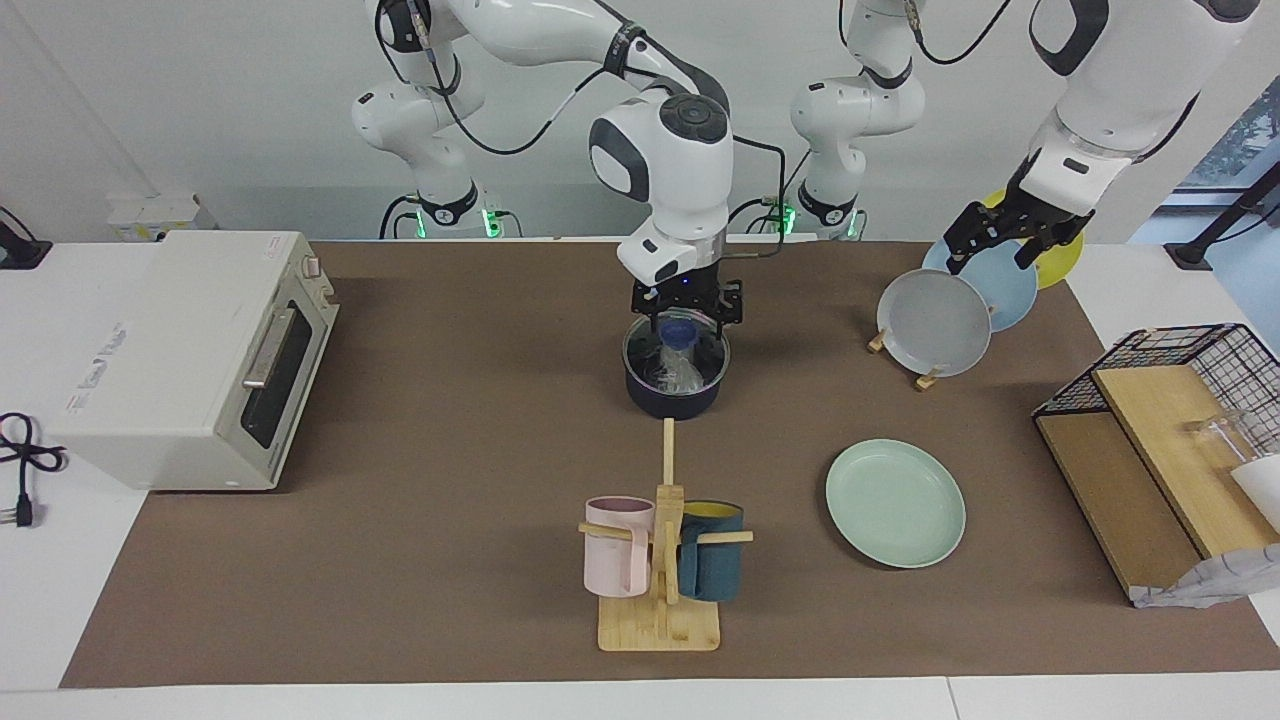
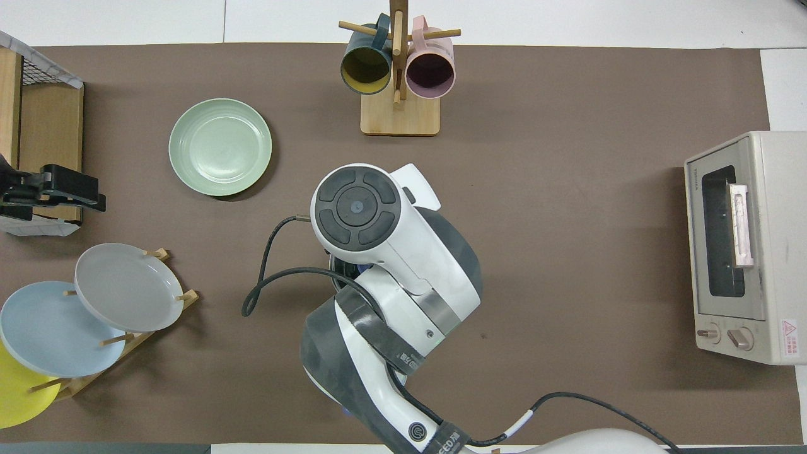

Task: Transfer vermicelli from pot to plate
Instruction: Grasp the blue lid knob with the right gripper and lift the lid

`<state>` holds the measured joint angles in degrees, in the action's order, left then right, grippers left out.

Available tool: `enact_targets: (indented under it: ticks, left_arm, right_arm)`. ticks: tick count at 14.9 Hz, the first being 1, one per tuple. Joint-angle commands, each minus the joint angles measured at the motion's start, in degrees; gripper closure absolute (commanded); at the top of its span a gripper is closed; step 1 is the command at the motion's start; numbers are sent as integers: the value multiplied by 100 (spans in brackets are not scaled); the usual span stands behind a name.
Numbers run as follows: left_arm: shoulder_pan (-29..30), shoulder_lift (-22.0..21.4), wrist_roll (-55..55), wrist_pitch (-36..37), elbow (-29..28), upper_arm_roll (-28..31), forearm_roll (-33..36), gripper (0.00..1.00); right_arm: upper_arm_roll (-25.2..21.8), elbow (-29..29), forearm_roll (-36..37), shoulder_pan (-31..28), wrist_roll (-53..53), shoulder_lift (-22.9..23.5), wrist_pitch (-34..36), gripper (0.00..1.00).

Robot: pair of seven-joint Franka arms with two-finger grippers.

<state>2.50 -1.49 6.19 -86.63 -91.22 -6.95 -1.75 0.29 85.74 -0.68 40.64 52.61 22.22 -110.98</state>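
The dark navy pot [image 1: 676, 396] stands mid-table with a blue-knobbed clear glass lid on it. My right gripper [image 1: 686, 338] points straight down at the pot's lid, right over its blue knob. In the overhead view the right arm [image 2: 378, 252] covers most of the pot and its lid. The pale mint-green plate [image 1: 895, 503] [image 2: 220, 146] lies empty, farther from the robots than the pot and toward the left arm's end. My left gripper [image 1: 1000, 262] [image 2: 94, 197] hangs open and empty in the air by the plate rack.
A wooden rack holds a grey plate [image 1: 933, 322], a light blue plate [image 1: 1000, 285] and a yellow plate [image 2: 16, 388]. A mug tree [image 1: 660, 570] carries a pink and a dark teal mug. A toaster oven [image 1: 190, 360] sits at the right arm's end, a wire basket [image 1: 1180, 420] at the left arm's.
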Motion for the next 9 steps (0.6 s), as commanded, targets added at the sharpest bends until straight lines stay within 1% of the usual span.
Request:
enact_targets:
  ticks: [1, 7, 9]
  left_arm:
    - [58, -159, -30, -47, -186, -25, 34, 0]
    - [40, -159, -21, -55, -177, -25, 34, 0]
    - [-4, -159, -21, -64, -177, -25, 34, 0]
  right_arm:
    - [-3, 495, 103, 93, 153, -95, -379, 0]
    - [6, 857, 95, 93, 135, -209, -398, 0]
    - [6, 892, 77, 102, 135, -235, -380, 2]
